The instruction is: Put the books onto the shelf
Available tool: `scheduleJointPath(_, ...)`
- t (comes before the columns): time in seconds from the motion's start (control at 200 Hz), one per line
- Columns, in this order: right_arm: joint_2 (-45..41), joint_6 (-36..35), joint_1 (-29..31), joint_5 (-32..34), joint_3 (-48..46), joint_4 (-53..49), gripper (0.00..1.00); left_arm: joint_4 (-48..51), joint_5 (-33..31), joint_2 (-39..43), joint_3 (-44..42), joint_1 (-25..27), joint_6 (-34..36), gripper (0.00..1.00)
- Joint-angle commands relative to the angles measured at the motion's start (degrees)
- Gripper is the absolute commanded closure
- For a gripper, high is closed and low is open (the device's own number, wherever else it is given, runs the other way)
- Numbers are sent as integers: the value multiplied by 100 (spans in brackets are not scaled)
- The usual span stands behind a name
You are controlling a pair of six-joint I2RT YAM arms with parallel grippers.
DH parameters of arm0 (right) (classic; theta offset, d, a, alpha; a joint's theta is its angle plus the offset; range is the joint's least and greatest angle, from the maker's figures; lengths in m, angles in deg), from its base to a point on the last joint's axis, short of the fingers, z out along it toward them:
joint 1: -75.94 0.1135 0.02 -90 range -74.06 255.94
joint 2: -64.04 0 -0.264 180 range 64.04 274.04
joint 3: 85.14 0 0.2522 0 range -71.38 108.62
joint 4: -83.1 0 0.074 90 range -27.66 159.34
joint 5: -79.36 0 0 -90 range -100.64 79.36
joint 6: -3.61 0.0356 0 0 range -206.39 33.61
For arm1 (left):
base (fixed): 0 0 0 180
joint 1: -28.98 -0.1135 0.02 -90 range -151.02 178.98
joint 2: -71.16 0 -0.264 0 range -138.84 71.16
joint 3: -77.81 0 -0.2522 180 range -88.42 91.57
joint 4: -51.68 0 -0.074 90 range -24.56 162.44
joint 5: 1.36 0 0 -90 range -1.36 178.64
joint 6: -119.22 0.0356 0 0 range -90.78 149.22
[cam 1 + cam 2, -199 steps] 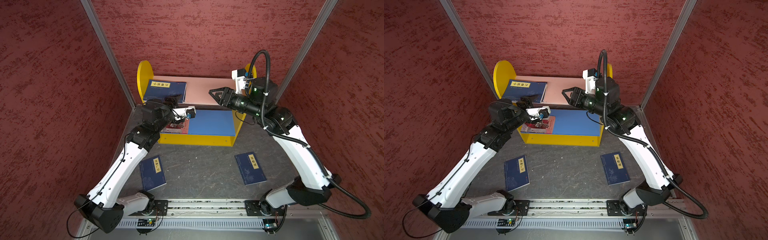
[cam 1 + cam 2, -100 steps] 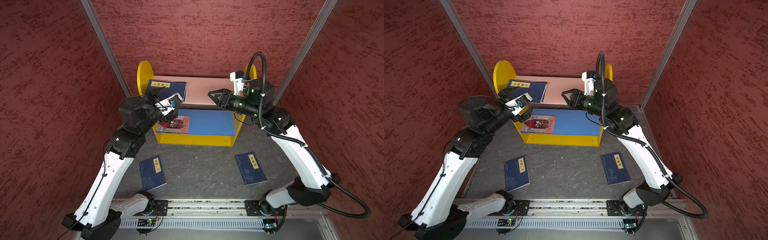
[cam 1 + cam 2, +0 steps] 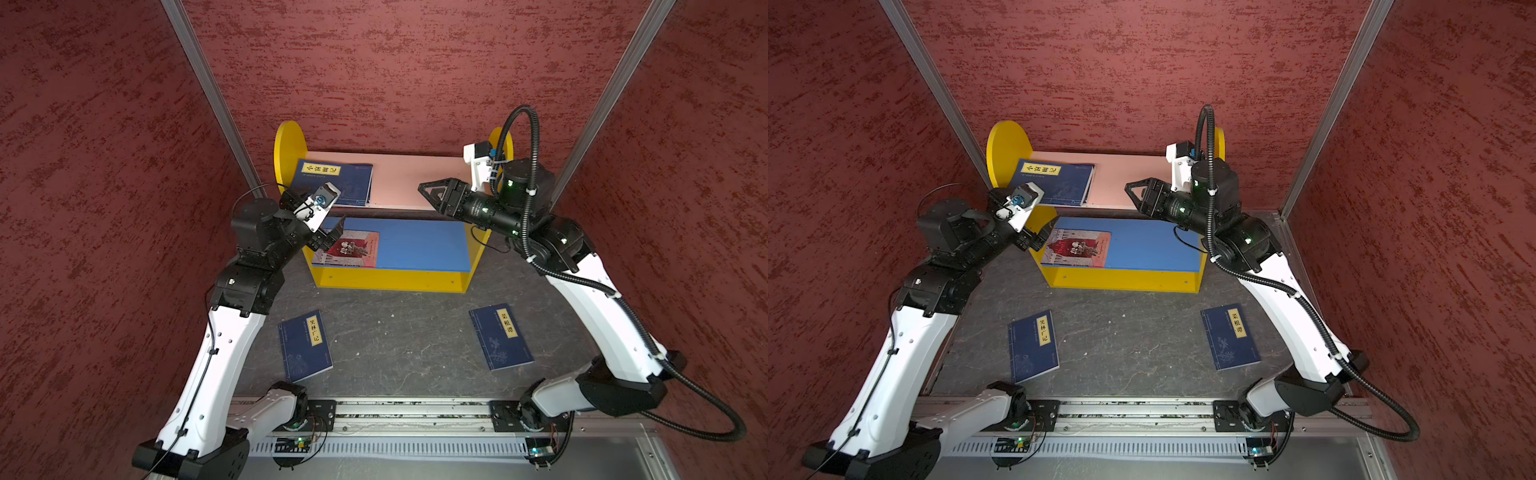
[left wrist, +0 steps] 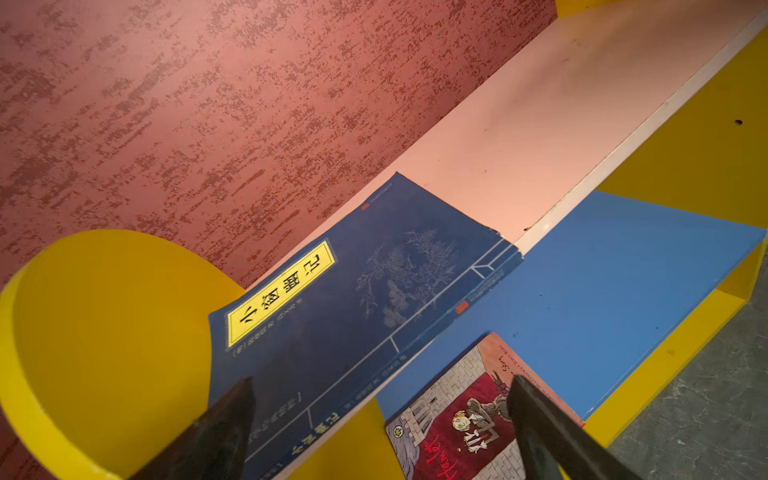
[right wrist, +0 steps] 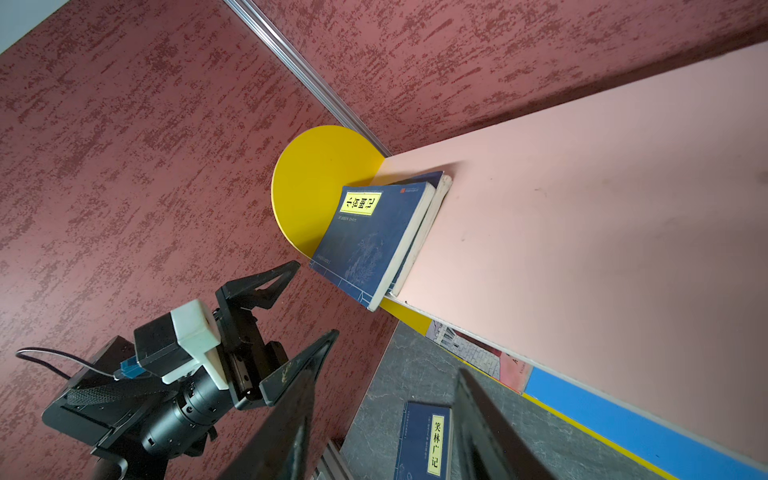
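Left wrist view: the left claw is spread wide with nothing between its tips. It hangs at the left end of the shelf, just beside the red book.
Right claw: the jaws stand partly apart and empty in the right wrist view. It is held above the right half of the pink upper board, probably parked there to leave the left end free.
Shelf position: it stands at the middle of the far edge of the surface. The blue lower board steps forward of the pink one, so both tiers can be reached from above.
Navy stack: it lies flat at the left end of the pink upper board, butted against the yellow side panel. The right wrist view shows a second volume beneath the top one. The front edge overhangs the board slightly. Lying flat likely suits such thin paperbacks, which would slump if stood upright.
Red book, detail: it lies cover up at the left end of the blue lower board. A drawn figure sits on a red ground inside a pale brick border.
Near-left navy book: it lies flat on the surface toward the near-left corner, on the left arm's side.
Near-right navy book: it lies flat toward the near-right corner, well apart from its twin.
Navy covers: dark blue, with a yellow label strip bearing black characters and a faint pale line drawing.
Progress (judged): three volumes are shelved and two remain on the surface.
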Motion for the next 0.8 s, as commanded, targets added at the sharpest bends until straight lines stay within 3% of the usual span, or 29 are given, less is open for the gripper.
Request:
scheduleJointPath(0.0, -108, 17, 26, 29, -52, 151, 45, -385, 109, 16, 6, -36, -195, 5)
scheduleJointPath(0.797, -308, 23, 26, 51, -216, 179, 45, -964, -108, -469, 106, -28, -249, 5)
